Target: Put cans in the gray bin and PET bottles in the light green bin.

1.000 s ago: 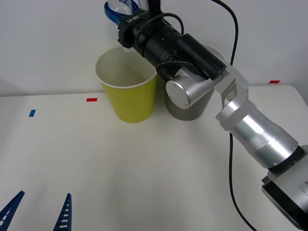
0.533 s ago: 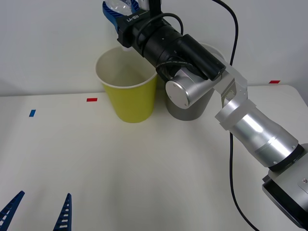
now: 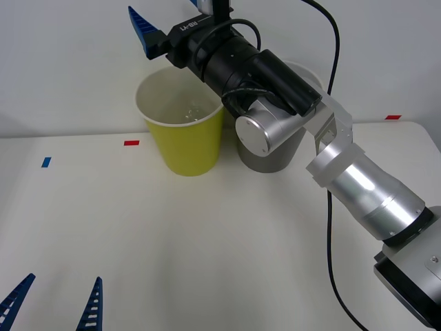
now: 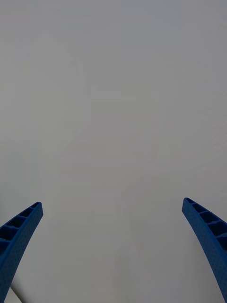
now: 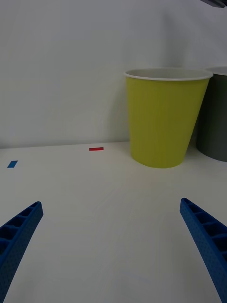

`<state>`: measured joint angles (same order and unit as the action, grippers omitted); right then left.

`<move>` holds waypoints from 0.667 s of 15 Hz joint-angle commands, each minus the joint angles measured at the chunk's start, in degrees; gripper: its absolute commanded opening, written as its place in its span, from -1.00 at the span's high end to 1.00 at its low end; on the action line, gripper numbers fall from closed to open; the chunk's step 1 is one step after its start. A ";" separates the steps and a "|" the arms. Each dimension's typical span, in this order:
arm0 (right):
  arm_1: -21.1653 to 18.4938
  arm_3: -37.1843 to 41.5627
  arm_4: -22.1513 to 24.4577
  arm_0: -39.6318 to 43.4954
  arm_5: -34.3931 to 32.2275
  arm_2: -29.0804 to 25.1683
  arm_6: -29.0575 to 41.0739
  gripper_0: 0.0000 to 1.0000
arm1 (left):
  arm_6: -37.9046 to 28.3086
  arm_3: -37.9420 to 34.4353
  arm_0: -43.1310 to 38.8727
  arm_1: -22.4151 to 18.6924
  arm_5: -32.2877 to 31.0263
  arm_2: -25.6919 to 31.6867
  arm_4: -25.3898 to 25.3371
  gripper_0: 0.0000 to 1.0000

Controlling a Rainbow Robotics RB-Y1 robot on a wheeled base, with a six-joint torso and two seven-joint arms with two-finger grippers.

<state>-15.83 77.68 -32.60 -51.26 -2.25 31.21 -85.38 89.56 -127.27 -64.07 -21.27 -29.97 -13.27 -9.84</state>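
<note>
Clear PET bottle inside light green bin; my right claw spread empty above rim. Lift straight, avoid clipping rim.

White lettering "RB-Y1" runs along the right arm's black wrist housing.

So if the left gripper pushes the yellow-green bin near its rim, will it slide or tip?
The light green bin is tall and narrows toward its base, so it probably tips. It looks thin-walled and holds little, likely light. A low push should slide it toward the gray bin.
</note>
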 commanded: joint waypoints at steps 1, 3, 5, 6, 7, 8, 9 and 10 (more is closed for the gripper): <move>0.01 0.02 -0.01 0.10 -0.30 -0.01 0.04 -1.00 | 0.00 0.00 0.00 0.00 0.00 0.00 0.00 -1.00; -0.07 0.02 -0.10 0.10 -0.83 0.17 0.04 -1.00 | 0.00 0.00 0.00 0.00 0.00 0.00 0.00 -1.00; -0.07 0.02 -0.01 0.19 -0.91 0.26 -0.14 -1.00 | 0.00 0.00 0.00 0.00 0.00 0.00 0.00 -1.00; 0.01 0.19 0.16 0.37 -0.91 0.26 -0.22 -1.00 | 0.00 0.00 0.00 0.00 0.00 0.00 0.00 -1.00; -0.07 0.90 0.43 0.90 -0.83 0.26 -0.49 -1.00 | 0.00 0.00 0.00 0.00 0.00 0.00 0.00 -1.00; -0.34 1.86 0.60 1.51 -0.74 0.26 -0.66 -1.00 | 0.00 0.00 0.00 0.00 0.00 0.00 0.00 -1.00; -1.13 3.62 0.78 2.21 1.02 0.26 -0.75 -1.00 | 0.00 0.00 0.00 0.00 0.00 0.00 0.00 -1.00; -2.80 7.84 0.78 3.36 6.12 -0.01 -0.49 -1.00 | 0.00 0.00 0.00 0.00 0.00 0.00 0.00 -1.00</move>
<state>-16.92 81.41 -31.94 -49.17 -1.07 31.44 -86.02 89.56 -127.27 -64.07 -21.27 -29.97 -13.27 -9.84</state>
